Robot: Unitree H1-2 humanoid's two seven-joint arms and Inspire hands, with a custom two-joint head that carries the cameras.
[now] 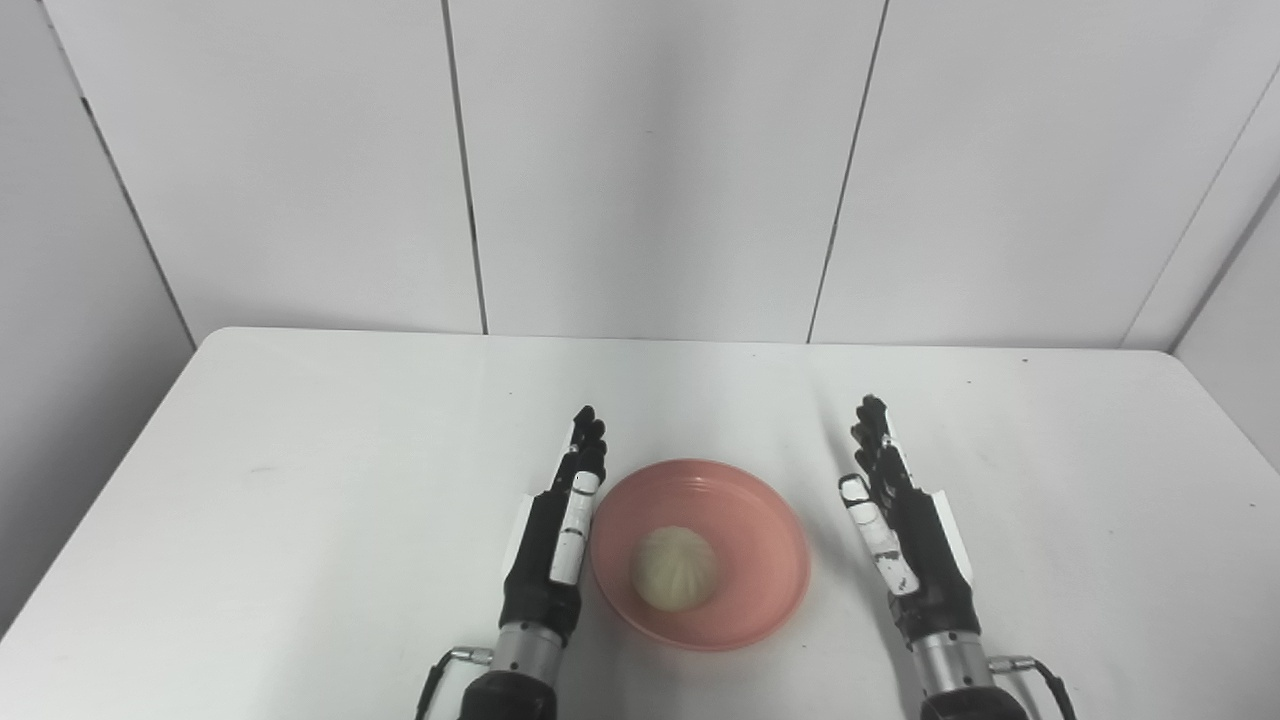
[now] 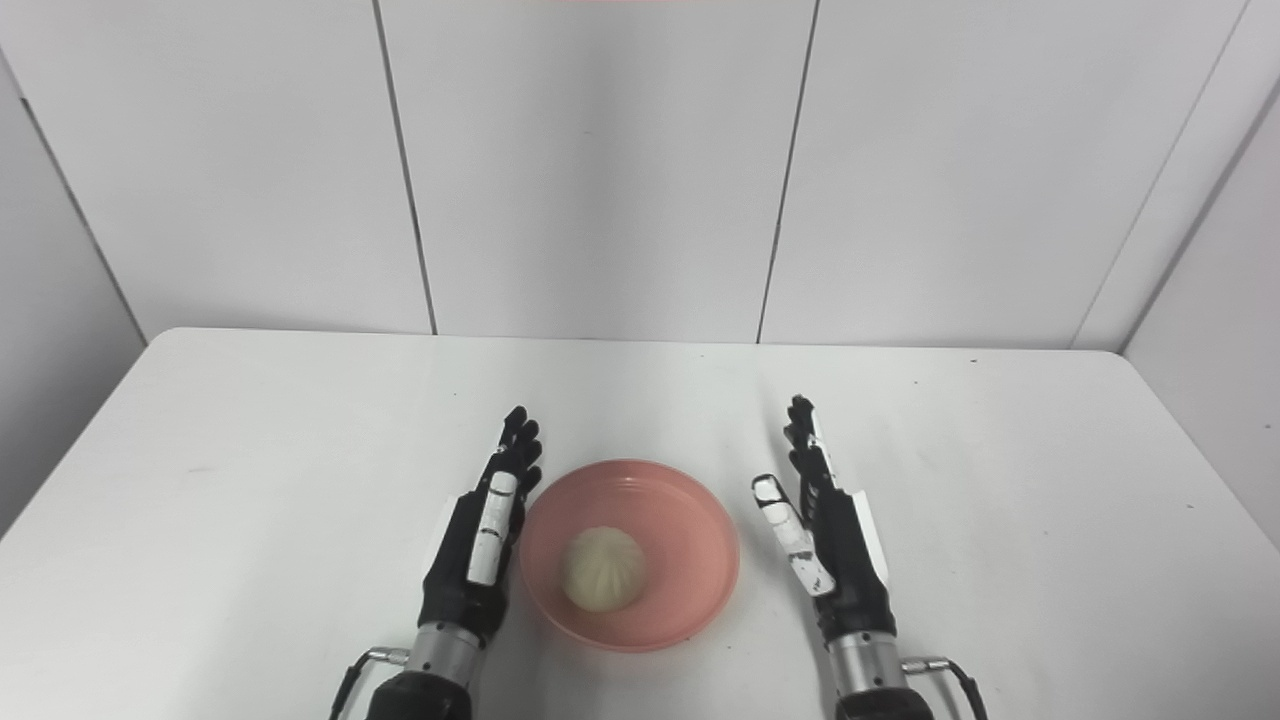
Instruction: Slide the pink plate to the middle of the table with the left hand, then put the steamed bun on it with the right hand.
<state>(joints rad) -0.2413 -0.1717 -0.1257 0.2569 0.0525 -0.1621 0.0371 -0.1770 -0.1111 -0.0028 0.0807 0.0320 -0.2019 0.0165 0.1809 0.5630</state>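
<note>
bun (image 1: 674, 569), one plate (image 1: 760, 520), two robot hands

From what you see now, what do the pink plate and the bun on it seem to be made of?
The pink plate looks like smooth plastic or melamine: even colour, soft sheen, thin rim. The steamed bun looks like pale matte dough with pleats running from its top; it could be a replica, I cannot tell.

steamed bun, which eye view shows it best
Nearly a tie. The left eye view shows the steamed bun slightly larger, its pleats clear, sitting in the pink plate. The right eye view shows the same unobstructed bun, marginally smaller.
</note>
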